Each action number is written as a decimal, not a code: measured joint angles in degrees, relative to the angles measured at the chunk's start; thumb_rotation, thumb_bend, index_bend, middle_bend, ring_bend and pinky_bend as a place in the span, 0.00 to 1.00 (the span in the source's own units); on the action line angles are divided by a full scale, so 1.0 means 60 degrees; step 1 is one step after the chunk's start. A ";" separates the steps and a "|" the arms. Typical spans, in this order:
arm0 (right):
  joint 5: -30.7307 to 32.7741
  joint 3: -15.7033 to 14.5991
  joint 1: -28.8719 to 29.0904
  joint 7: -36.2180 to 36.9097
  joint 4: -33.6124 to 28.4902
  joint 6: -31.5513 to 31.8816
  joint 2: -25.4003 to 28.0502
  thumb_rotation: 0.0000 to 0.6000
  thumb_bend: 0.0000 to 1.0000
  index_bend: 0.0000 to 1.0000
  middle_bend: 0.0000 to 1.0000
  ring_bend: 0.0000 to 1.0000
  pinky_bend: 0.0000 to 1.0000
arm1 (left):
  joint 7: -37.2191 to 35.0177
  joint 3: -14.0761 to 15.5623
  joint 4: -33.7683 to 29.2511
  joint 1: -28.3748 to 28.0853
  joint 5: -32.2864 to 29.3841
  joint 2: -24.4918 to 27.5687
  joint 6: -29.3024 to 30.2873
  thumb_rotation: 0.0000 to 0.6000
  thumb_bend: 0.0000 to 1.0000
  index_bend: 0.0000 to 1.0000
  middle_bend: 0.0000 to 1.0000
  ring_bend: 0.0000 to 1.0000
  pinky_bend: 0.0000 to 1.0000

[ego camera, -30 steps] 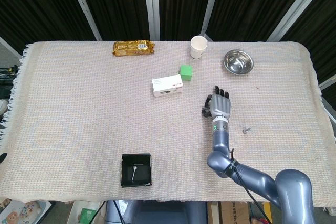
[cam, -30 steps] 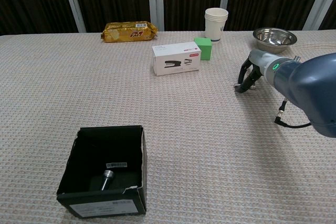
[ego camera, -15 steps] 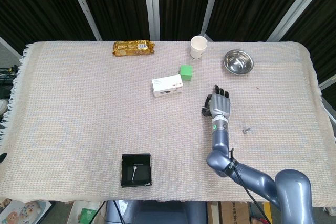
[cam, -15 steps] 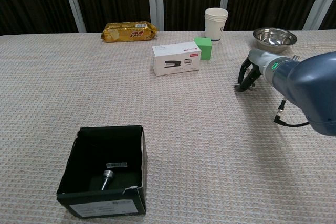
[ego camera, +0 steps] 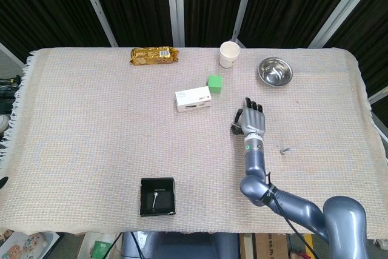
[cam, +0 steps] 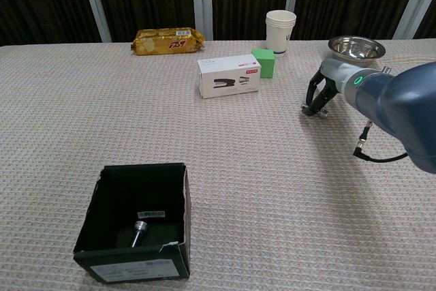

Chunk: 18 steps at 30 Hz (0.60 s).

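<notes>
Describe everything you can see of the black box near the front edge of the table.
The black box is a small square carton, cardboard by its look, open at the top, with a slightly ragged rim and a pale printed label on its front wall. It stands upright on the woven tablecloth near the front edge, left of centre. Inside, on its floor, lies a small metal part with a round head and a short stem, beside a pale strip, perhaps a label. Neither hand touches the box.

Both views are bright and evenly lit from above, with only short, soft shadows on the cloth [ego camera: 91, 119]. The bowl [ego camera: 275, 71] shows mild glare. Focus is sharp throughout; the backdrop behind the far edge stays dark.
</notes>
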 measured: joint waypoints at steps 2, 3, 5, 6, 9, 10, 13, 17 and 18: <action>-0.0009 0.0011 -0.0017 0.0018 -0.0126 0.0011 0.0065 1.00 0.34 0.62 0.00 0.00 0.00 | 0.0006 0.0002 0.0000 -0.0002 0.0006 -0.0002 -0.0001 1.00 0.04 0.05 0.01 0.00 0.13; -0.0013 0.0018 -0.0026 0.0030 -0.0182 0.0019 0.0095 1.00 0.34 0.62 0.00 0.00 0.00 | 0.0008 0.0004 -0.0002 -0.0001 0.0012 -0.0001 0.0001 1.00 0.04 0.05 0.01 0.00 0.13; -0.0022 0.0034 -0.0048 0.0063 -0.0307 0.0041 0.0167 1.00 0.34 0.62 0.00 0.00 0.00 | 0.0003 0.0007 -0.0007 0.0002 0.0016 0.0003 0.0005 1.00 0.04 0.05 0.01 0.00 0.13; -0.0024 0.0038 -0.0058 0.0074 -0.0360 0.0050 0.0201 1.00 0.34 0.62 0.00 0.00 0.00 | 0.0002 0.0007 -0.0008 0.0006 0.0014 0.0005 0.0009 1.00 0.04 0.05 0.01 0.00 0.13; -0.0013 0.0061 -0.0099 0.0119 -0.0511 0.0087 0.0328 1.00 0.34 0.62 0.00 0.00 0.00 | -0.0010 0.0001 -0.0008 0.0015 0.0014 0.0006 0.0031 1.00 0.04 0.05 0.01 0.00 0.13; -0.0008 0.0069 -0.0110 0.0132 -0.0537 0.0097 0.0363 1.00 0.34 0.62 0.00 0.00 0.00 | -0.0009 0.0002 -0.0005 0.0017 0.0011 0.0005 0.0028 1.00 0.04 0.05 0.00 0.00 0.13; 0.0008 0.0083 -0.0144 0.0174 -0.0633 0.0115 0.0471 1.00 0.34 0.62 0.00 0.00 0.00 | 0.0005 0.0006 -0.0008 0.0011 0.0021 0.0002 0.0021 1.00 0.04 0.05 0.01 0.00 0.13; 0.0053 0.0102 -0.0183 0.0238 -0.0754 0.0128 0.0599 1.00 0.34 0.62 0.00 0.00 0.00 | 0.0026 0.0009 -0.0014 0.0010 0.0027 -0.0003 0.0023 1.00 0.04 0.05 0.01 0.00 0.13; 0.0068 0.0105 -0.0189 0.0246 -0.0774 0.0127 0.0625 1.00 0.34 0.62 0.00 0.00 0.00 | 0.0030 0.0007 -0.0015 0.0011 0.0021 -0.0005 0.0025 1.00 0.04 0.05 0.01 0.00 0.13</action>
